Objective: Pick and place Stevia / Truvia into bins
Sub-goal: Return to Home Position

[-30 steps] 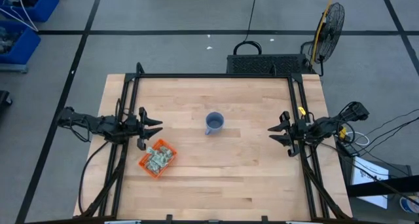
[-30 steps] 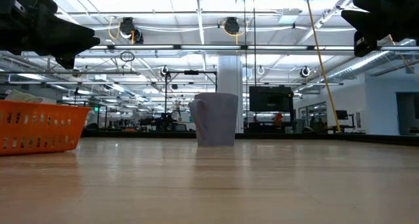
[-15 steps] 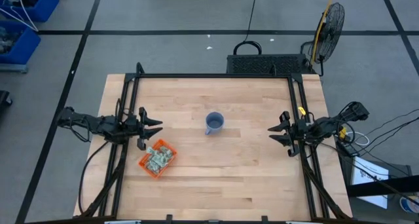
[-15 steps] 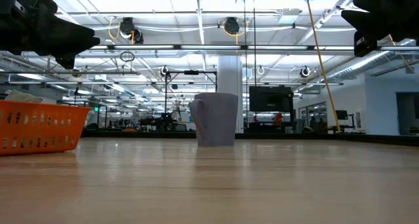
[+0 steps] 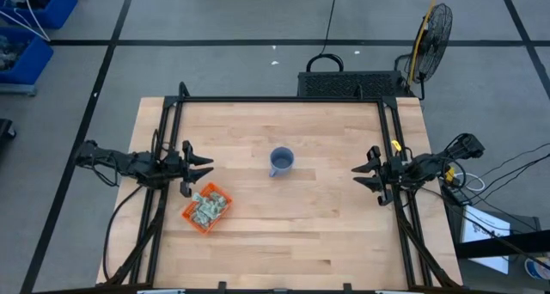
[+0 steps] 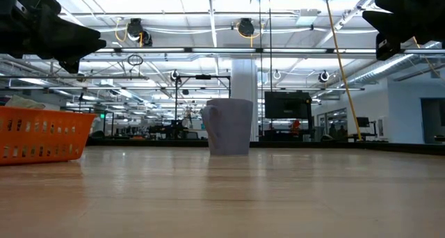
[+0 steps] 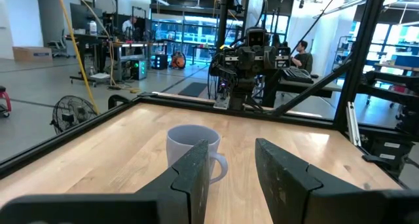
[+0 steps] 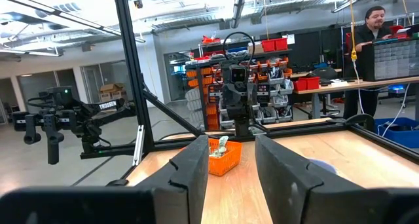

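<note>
Nothing moved: left gripper (image 5: 204, 168) and right gripper (image 5: 359, 175) hung parked at opposite bench (image 5: 284, 238) edges, fingers apart, empty (sorting apparently done); Stevia packets (image 5: 209, 205) heaped in orange bin (image 5: 190, 214).

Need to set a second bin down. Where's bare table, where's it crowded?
Bare wood lies between the mug and the right gripper, and from the orange bin across to the right edge. Crowded only at left: the left gripper hangs beside the bin of packets.
</note>
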Controlling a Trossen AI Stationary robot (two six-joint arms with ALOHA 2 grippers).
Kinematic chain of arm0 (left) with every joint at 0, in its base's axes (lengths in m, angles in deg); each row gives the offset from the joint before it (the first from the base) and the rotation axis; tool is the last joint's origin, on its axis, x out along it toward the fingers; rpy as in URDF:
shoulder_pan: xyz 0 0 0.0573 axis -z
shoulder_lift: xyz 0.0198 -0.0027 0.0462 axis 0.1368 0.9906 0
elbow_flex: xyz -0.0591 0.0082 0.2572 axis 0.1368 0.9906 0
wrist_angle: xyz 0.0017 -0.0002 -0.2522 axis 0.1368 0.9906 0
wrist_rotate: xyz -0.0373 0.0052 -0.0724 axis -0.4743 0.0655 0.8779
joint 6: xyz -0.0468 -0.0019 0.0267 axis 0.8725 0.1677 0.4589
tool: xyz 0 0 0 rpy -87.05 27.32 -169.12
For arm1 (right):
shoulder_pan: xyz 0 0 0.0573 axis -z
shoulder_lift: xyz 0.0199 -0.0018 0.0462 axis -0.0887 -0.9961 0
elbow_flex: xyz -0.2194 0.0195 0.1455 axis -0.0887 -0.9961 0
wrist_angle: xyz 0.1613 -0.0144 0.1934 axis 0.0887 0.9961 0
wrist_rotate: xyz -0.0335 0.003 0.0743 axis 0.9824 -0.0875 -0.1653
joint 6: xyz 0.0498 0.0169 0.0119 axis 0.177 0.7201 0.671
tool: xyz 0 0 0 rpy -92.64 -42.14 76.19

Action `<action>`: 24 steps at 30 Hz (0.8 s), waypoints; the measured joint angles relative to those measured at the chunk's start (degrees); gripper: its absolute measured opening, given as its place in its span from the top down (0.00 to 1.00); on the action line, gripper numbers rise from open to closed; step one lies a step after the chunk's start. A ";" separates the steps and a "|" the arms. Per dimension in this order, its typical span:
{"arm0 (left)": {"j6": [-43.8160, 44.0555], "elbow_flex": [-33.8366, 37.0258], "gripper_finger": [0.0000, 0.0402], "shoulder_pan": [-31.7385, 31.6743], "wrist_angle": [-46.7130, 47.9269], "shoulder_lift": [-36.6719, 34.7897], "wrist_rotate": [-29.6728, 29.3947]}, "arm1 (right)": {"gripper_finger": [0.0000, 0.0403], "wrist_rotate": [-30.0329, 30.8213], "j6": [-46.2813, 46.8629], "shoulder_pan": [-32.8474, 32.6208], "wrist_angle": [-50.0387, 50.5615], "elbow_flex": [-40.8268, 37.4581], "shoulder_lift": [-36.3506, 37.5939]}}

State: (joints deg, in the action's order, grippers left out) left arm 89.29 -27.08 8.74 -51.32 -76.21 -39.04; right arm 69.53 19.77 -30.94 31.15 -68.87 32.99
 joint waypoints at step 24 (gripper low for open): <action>0.01 0.01 0.68 0.00 0.00 0.00 0.00 | 0.70 0.00 0.00 -0.01 0.01 0.00 -0.01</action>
State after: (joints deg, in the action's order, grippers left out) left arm 89.30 -27.08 8.74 -51.32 -76.21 -39.04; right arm 69.52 19.77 -30.95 31.16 -68.87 32.97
